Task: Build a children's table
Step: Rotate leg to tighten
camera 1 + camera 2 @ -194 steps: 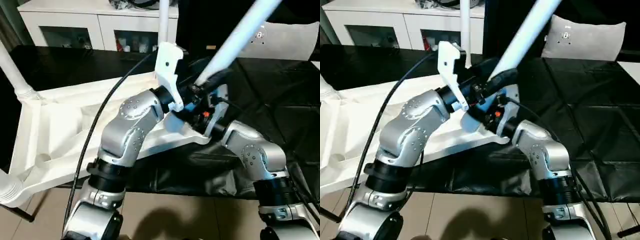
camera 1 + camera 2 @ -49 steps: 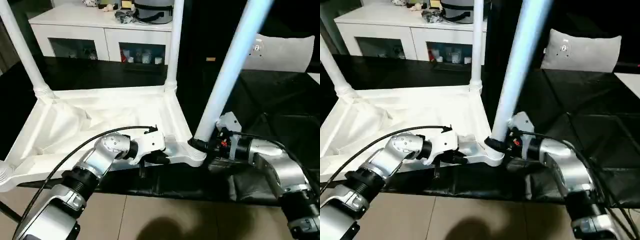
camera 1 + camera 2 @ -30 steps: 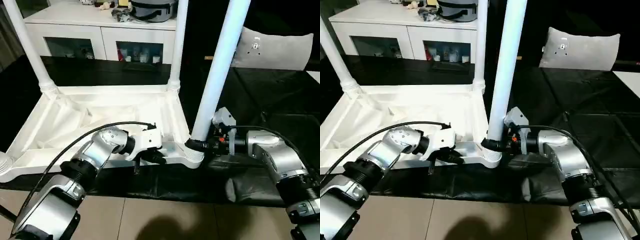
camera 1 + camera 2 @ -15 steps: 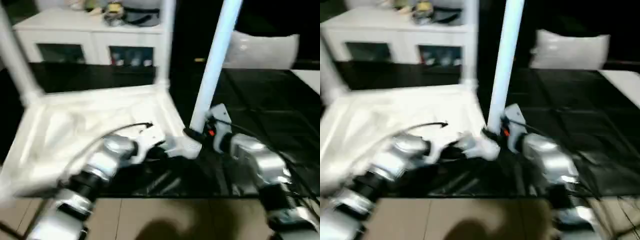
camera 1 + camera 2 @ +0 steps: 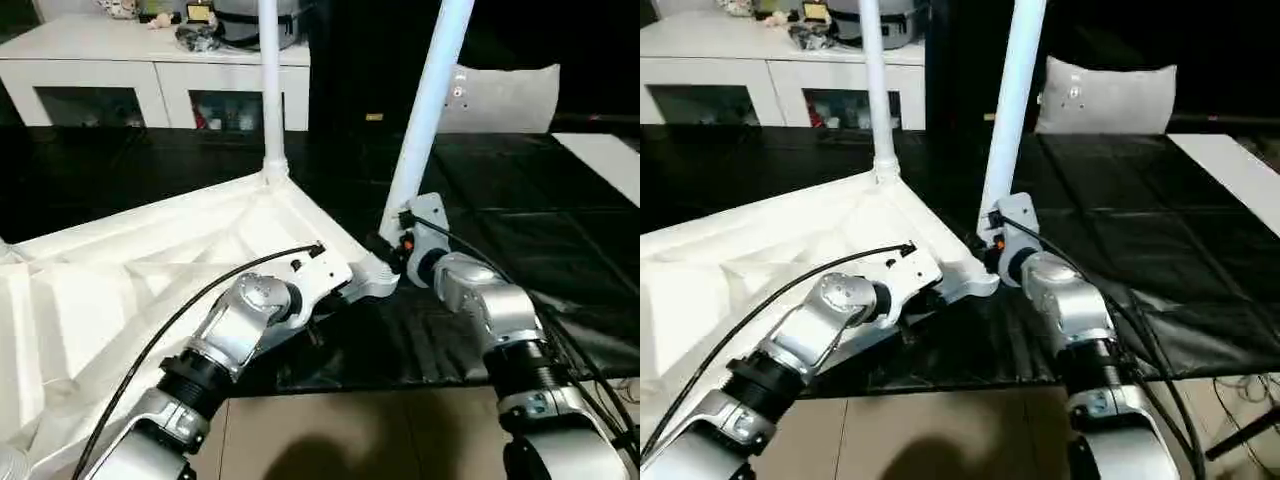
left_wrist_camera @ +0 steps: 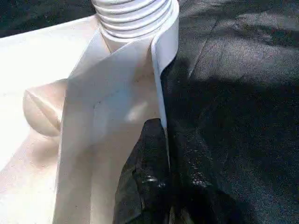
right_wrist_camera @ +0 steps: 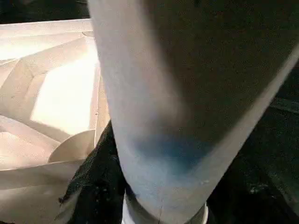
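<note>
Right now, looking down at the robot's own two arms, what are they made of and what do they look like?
Both arms are chunky rounded silver metal shells dotted with small screws, joined by ribbed black rings. The left arm ends in a white plastic wrist housing, and a thin black cable loops over it. The right arm carries a white wrist bracket with a small orange-red mark, and black cables run along it.

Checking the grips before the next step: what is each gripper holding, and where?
Right gripper holds the near-corner leg at its base, by the socket. Left gripper pinches the tabletop rim beside that corner.
</note>
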Available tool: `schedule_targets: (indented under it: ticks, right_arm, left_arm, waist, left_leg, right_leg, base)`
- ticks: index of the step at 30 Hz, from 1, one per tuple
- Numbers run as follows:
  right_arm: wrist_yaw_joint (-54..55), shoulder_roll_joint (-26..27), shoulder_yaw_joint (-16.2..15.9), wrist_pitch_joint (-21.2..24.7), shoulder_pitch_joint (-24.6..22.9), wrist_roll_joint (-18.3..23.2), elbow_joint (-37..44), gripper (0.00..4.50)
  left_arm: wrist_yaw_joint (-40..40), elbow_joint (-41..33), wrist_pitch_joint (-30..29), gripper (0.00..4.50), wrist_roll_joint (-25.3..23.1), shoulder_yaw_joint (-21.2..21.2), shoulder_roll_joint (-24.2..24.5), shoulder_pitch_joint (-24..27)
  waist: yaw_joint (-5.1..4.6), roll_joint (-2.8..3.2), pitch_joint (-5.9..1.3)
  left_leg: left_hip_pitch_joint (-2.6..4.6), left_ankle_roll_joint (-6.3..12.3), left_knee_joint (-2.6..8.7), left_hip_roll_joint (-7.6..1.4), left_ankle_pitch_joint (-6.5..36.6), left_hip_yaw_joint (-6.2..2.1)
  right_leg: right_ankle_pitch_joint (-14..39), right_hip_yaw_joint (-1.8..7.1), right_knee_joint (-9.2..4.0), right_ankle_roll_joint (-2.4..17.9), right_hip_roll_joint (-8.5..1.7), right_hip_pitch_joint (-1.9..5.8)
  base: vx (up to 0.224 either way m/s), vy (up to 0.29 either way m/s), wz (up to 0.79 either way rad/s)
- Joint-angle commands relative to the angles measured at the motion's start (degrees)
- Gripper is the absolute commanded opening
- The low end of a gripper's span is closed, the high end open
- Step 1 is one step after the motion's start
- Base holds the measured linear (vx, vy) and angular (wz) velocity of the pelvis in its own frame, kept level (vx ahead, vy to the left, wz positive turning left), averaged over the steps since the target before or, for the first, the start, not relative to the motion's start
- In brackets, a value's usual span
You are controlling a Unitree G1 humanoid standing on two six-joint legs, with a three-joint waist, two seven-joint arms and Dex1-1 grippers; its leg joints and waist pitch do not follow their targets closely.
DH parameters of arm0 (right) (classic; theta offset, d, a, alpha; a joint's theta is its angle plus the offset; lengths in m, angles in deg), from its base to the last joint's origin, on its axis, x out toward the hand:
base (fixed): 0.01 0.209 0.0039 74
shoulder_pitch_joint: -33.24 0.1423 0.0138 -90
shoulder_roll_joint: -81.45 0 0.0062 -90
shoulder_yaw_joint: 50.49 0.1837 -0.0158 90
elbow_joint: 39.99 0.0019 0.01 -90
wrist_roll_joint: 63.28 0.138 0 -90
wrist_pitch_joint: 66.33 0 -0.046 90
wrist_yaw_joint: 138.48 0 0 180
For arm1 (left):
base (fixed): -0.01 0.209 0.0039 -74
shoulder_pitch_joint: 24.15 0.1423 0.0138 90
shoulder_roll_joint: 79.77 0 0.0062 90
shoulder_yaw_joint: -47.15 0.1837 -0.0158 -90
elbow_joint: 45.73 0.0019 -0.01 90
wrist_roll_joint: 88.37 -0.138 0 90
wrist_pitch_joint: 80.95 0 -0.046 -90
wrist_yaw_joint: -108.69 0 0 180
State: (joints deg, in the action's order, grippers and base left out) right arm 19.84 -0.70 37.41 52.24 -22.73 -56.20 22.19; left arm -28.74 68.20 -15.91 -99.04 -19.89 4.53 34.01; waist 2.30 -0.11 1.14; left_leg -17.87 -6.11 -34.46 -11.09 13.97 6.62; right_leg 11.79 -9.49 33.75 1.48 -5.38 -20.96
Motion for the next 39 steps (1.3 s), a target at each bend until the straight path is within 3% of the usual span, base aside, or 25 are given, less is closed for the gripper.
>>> schedule_targets:
  ticks: [1, 6, 7, 10, 11, 14, 16, 18, 20, 22, 24, 25, 26, 28, 30, 32, 33, 35, 37, 38, 39]
  right_arm:
    - [0.64, 0.64, -1.08, 3.45, -2.41, -0.82, -6.63, 1.88]
    - [-0.01, 0.67, -0.92, 2.65, -2.05, -0.92, -6.99, 1.88]
    - [-0.08, 0.66, -0.81, 2.49, -2.05, -0.82, -7.08, 2.23]
    - [-0.43, 0.41, -0.55, 2.12, -1.99, -0.64, -7.38, 2.23]
    - [-0.84, 0.11, -0.52, 1.73, -2.09, -0.60, -7.38, 2.63]
    - [-2.89, -1.38, -0.82, 0.21, -3.08, -0.64, -6.17, 2.85]
    - [-3.92, -2.22, -0.63, 0.35, -3.94, -0.21, -4.61, 3.01]
    - [-4.82, -2.93, -0.48, -0.02, -4.52, -0.01, -3.66, 3.16]
    - [-5.67, -3.39, -0.23, -0.44, -4.92, 0.28, -3.03, 3.35]
    - [-8.22, -4.46, -0.22, -1.90, -5.73, 0.93, -1.65, 3.45]
    - [-10.81, -5.82, -0.31, -2.48, -6.81, 1.51, 0.39, 3.67]
    - [-11.96, -6.82, -0.26, -1.97, -7.58, 1.83, 1.93, 3.77]
    - [-12.92, -7.41, -0.17, -2.15, -8.05, 2.16, 2.82, 3.86]
    - [-14.46, -8.25, -0.12, -2.34, -8.72, 2.72, 4.16, 3.93]
    - [-16.33, -9.39, -0.24, -2.51, -9.54, 3.39, 5.75, 4.21]
    - [-19.94, -12.46, -0.76, -3.89, -10.75, 3.45, 7.45, 4.31]
    - [-21.63, -14.06, -0.54, -5.13, -11.06, 3.50, 7.89, 4.44]
    - [-23.26, -15.38, 0.10, -6.22, -11.23, 3.89, 8.27, 4.44]
    - [-26.81, -17.57, 1.25, -7.00, -11.81, 5.54, 10.20, 4.44]
    - [-30.83, -19.89, 1.51, -7.36, -12.52, 6.75, 12.35, 4.44]
    - [-31.99, -20.54, 1.46, -7.45, -12.67, 6.98, 12.83, 4.44]
  left_arm:
    - [0.80, -0.66, 0.36, 0.00, -1.40, 1.83, 0.45, -0.98]
    - [1.24, -0.81, 1.08, 0.00, -0.42, 1.11, 1.09, -1.22]
    - [1.24, -0.83, 1.09, 0.00, -0.40, 1.09, 1.12, -1.21]
    - [1.35, -0.83, 1.17, 0.00, -0.32, 1.00, 1.27, -1.27]
    - [1.38, -0.81, 1.22, 0.00, -0.32, 0.96, 1.33, -1.30]
    - [1.40, -0.67, 1.37, 0.00, -0.22, 0.94, 1.42, -1.38]
    - [1.41, -0.53, 1.53, 0.00, -0.05, 0.90, 1.64, -1.44]
    - [1.52, -0.50, 1.63, 0.00, 0.01, 0.84, 1.88, -1.48]
    - [1.62, -0.50, 1.71, 0.00, 0.03, 0.80, 2.08, -1.47]
    - [1.67, -0.29, 1.90, 0.00, 0.08, 0.67, 2.36, -1.55]
    - [1.66, 0.06, 2.21, 0.00, 0.10, 0.42, 2.68, -1.69]
    - [1.71, 0.39, 2.63, 0.00, -0.01, 0.34, 3.01, -1.75]
    - [1.84, 0.66, 3.11, 0.00, -0.14, 0.38, 3.28, -1.77]
    - [2.25, 1.04, 3.93, 0.00, -0.26, 0.52, 3.69, -1.79]
    - [2.94, 1.52, 5.12, 0.00, -0.27, 0.87, 4.25, -1.80]
    - [5.08, 2.20, 7.60, 0.00, -0.65, 2.04, 5.82, -1.76]
    - [5.97, 2.50, 8.65, 0.00, -0.69, 2.32, 6.45, -1.74]
    - [6.70, 2.78, 9.65, 0.00, -0.55, 2.47, 6.92, -1.73]
    - [8.66, 2.93, 11.30, 0.00, -0.16, 2.98, 7.85, -1.52]
    - [12.16, 2.51, 13.55, 0.00, 0.70, 3.89, 9.00, -0.99]
    - [13.32, 2.38, 14.39, 0.00, 0.97, 4.21, 9.35, -0.83]
  waist:
    - [0.05, 0.51, -1.08]
    - [-0.23, 0.44, -0.93]
    - [-0.25, 0.41, -0.92]
    - [-0.28, 0.55, -0.94]
    - [-0.32, 0.65, -0.81]
    - [-0.23, 0.55, -0.75]
    - [-0.06, 0.62, -0.95]
    - [0.40, 0.80, -0.90]
    - [0.72, 0.78, -1.07]
    - [1.18, 0.62, -1.37]
    - [1.72, 0.60, -1.78]
    - [1.63, 0.36, -2.10]
    - [1.82, 0.29, -2.33]
    - [2.04, 0.50, -2.76]
    - [2.10, 0.31, -2.87]
    - [2.35, 0.40, -2.74]
    - [2.64, 0.25, -2.51]
    - [2.70, 0.21, -2.31]
    - [2.84, 0.18, -2.01]
    - [2.96, 0.64, -1.91]
    - [3.00, 0.48, -1.88]
  left_leg:
    - [-1.20, 0.65, 5.40, -1.55, 19.87, -0.18]
    - [-0.93, 0.61, 5.46, -1.48, 21.54, -0.27]
    - [-1.05, 0.70, 5.56, -1.51, 21.29, -0.30]
    - [-1.10, 0.79, 5.70, -1.60, 20.97, -0.30]
    - [-1.21, 0.80, 5.82, -1.63, 21.29, -0.36]
    - [-0.89, 1.02, 5.72, -1.61, 21.71, -0.24]
    - [-1.26, 1.19, 5.81, -1.69, 20.15, -0.22]
    - [-1.20, 1.85, 5.81, -1.79, 17.11, 0.12]
    - [-1.72, 2.09, 5.99, -2.05, 14.26, 0.07]
    - [-1.79, 2.33, 5.84, -2.18, 11.25, 0.32]
    - [-1.71, 2.99, 5.58, -2.40, 6.92, 0.59]
    - [-2.22, 3.72, 5.26, -2.28, 2.80, 0.64]
    - [-2.16, 4.26, 5.01, -2.27, 0.48, 0.71]
    - [-2.25, 7.27, 4.02, -2.13, -7.99, 0.77]
    - [-2.56, 9.52, 3.65, -1.84, -10.81, 0.94]
    - [-2.67, 10.81, 3.50, -1.76, -9.86, 1.21]
    - [-2.72, 10.64, 3.67, -2.02, -6.01, 1.50]
    - [-2.60, 9.77, 3.90, -2.13, -3.30, 1.64]
    - [-2.41, 7.72, 4.25, -2.08, 1.15, 1.91]
    - [-2.36, 7.16, 4.35, -2.15, 2.35, 1.92]
    - [-2.30, 7.09, 4.37, -2.18, 2.92, 1.99]
  right_leg:
    - [29.38, 3.37, -6.65, 2.03, -4.39, 1.66]
    - [32.22, 3.08, -7.22, 0.78, -4.48, 1.38]
    - [31.96, 3.06, -7.26, 0.68, -4.48, 1.48]
    - [31.17, 3.10, -7.34, 0.83, -4.53, 1.57]
    - [31.19, 3.04, -7.32, 0.90, -4.48, 1.56]
    - [31.83, 3.13, -7.61, 1.04, -4.54, 1.24]
    - [29.98, 3.31, -7.34, 1.43, -4.55, 1.67]
    - [27.06, 3.90, -6.92, 3.10, -4.58, 1.45]
    - [23.86, 4.16, -6.23, 4.37, -4.55, 1.97]
    - [20.51, 4.54, -5.72, 5.57, -4.55, 2.04]
    - [14.29, 4.94, -4.92, 7.57, -4.46, 2.03]
    - [8.70, 5.03, -3.88, 9.13, -4.20, 2.53]
    - [5.73, 5.05, -3.49, 9.90, -4.15, 2.55]
    - [-5.62, 5.11, -2.14, 12.84, -4.02, 2.49]
    - [-8.87, 5.09, -1.72, 14.18, -4.05, 2.64]
    - [-7.45, 5.06, -1.93, 14.29, -4.16, 2.46]
    - [-2.53, 5.15, -2.40, 13.51, -4.33, 2.41]
    - [1.63, 5.11, -2.80, 12.64, -4.30, 2.32]
    - [9.06, 5.15, -3.71, 10.50, -4.22, 2.17]
    - [10.96, 5.18, -3.94, 9.57, -4.17, 2.10]
    - [11.72, 5.14, -4.15, 9.09, -4.10, 2.08]
  base:
    - [0.000, 0.000, 0.00]
    - [0.000, 0.000, 0.00]
    - [0.000, 0.000, 0.00]
    - [0.000, 0.000, 0.00]
    - [0.000, 0.000, 0.00]
    - [0.000, 0.000, 0.00]
    - [0.000, 0.000, 0.00]
    - [0.000, 0.000, 0.00]
    - [0.000, 0.000, 0.00]
    - [0.000, 0.000, 0.00]
    - [0.057, -0.008, 0.03]
    - [0.062, -0.002, 0.00]
    - [0.054, 0.006, -0.01]
    - [0.027, 0.003, -0.01]
    - [0.000, 0.000, 0.00]
    - [0.000, 0.000, 0.00]
    - [0.000, 0.000, 0.00]
    - [0.000, 0.000, 0.00]
    - [0.000, 0.000, 0.00]
    - [0.000, 0.000, 0.00]
    - [0.000, 0.000, 0.00]
